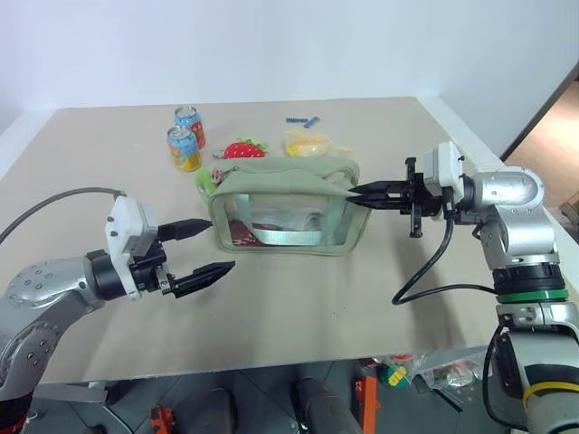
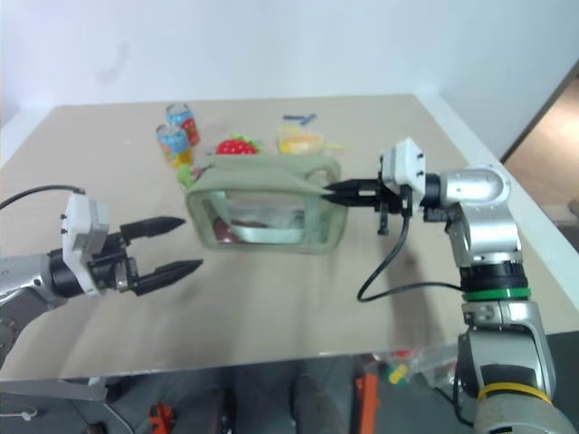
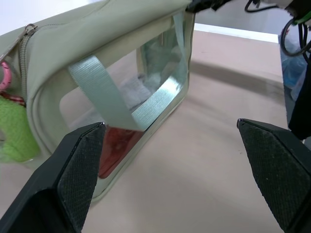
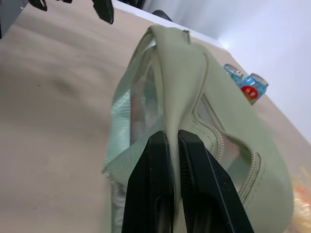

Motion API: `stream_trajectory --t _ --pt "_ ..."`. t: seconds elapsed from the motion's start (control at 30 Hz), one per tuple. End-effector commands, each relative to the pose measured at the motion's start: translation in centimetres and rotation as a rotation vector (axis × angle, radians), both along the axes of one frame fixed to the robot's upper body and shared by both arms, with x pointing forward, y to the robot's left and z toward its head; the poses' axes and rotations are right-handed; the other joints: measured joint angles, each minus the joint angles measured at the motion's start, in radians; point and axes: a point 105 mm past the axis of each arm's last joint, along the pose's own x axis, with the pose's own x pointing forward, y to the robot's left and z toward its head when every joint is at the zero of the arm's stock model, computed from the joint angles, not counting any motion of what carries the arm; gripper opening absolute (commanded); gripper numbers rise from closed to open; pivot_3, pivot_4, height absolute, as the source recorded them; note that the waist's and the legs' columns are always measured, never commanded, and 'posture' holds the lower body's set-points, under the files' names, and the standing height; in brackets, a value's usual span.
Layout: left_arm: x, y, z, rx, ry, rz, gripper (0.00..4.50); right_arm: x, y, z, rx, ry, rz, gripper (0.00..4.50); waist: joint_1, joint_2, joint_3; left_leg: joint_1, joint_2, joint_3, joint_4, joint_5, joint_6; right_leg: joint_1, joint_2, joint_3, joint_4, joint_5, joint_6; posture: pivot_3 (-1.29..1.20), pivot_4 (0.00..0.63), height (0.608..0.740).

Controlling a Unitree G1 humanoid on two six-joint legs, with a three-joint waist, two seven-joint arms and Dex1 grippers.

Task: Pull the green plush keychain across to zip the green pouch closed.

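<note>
Here, the right gripper (image 1: 355, 192) clamps the green pouch (image 1: 285, 174) by its end.
Left gripper (image 1: 210, 249) gapes nearby — green plush keychain (image 3: 17, 128) at the pouch's far end.

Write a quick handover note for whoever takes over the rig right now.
Right gripper: shut on the green pouch, pinching the fabric at its right end.
Left gripper: open, empty, hanging just off the pouch's left front corner.
Green plush keychain: at the pouch's left end, untouched.
Done: pouch braced. Zipper looks open along the top.
Left: grasp the keychain and pull it across towards the right gripper.
</note>
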Motion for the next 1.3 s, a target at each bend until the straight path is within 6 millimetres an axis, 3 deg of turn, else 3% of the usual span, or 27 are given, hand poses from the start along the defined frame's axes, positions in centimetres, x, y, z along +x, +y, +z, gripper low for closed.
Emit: stream_trajectory --t 0.03,0.2,0.6,1.03,1.07,1.23,1.3 --pt "-0.4 -0.3 1.0 0.000 -0.048 -0.009 4.50 0.0 0.0 -0.4 0.024 0.069 -0.041 0.76 0.000 0.000 0.000 0.000 0.000 0.000 0.000 0.000 0.000 0.000 0.000 0.000 0.000 0.000 0.000 0.00 0.150 0.740" --pt "-1.0 -1.7 1.3 -0.020 -0.047 -0.066 4.50 0.1 0.0 0.5 0.129 0.025 -0.122 2.43 0.000 0.000 0.000 0.000 0.000 0.001 0.000 0.000 0.000 0.000 0.000 0.001 0.000 0.000 0.001 0.00 0.150 0.740" --pt "-1.9 -3.9 1.5 0.006 -0.037 -0.239 4.50 -1.1 -3.1 0.7 0.254 0.140 -0.336 2.43 0.001 0.000 0.000 0.000 -0.001 0.000 0.001 0.000 0.000 0.000 0.000 0.001 0.000 0.001 0.001 0.00 0.150 0.740" --pt "-1.5 -4.1 1.3 0.038 -0.035 -0.274 4.50 -1.0 -1.0 -1.2 0.247 0.230 -0.289 2.43 0.000 0.000 0.000 0.000 -0.001 0.000 0.001 0.000 0.000 0.000 0.000 0.001 0.000 0.001 0.001 0.00 0.150 0.740" --pt "-1.5 -4.1 1.2 0.039 -0.034 -0.271 4.50 -1.0 -0.9 -1.2 0.250 0.236 -0.282 1.86 0.000 0.000 0.000 0.000 -0.001 0.000 0.001 0.000 0.000 0.000 0.000 0.001 0.000 0.001 0.001 0.00 0.150 0.740" --pt "-1.5 -4.0 1.0 0.040 -0.033 -0.256 4.50 -1.2 -0.5 -0.9 0.250 0.230 -0.244 0.23 0.000 0.000 0.000 0.000 -0.001 0.000 0.001 0.000 0.000 0.000 0.000 0.002 0.000 0.001 0.001 0.00 0.150 0.740" --pt "-1.5 -3.9 0.9 0.041 -0.031 -0.250 4.50 -1.4 -0.3 -0.8 0.234 0.216 -0.218 0.03 0.000 0.000 0.000 0.000 0.000 0.000 0.001 0.000 0.000 0.000 0.000 0.001 0.000 0.001 0.001 0.00 0.150 0.740"
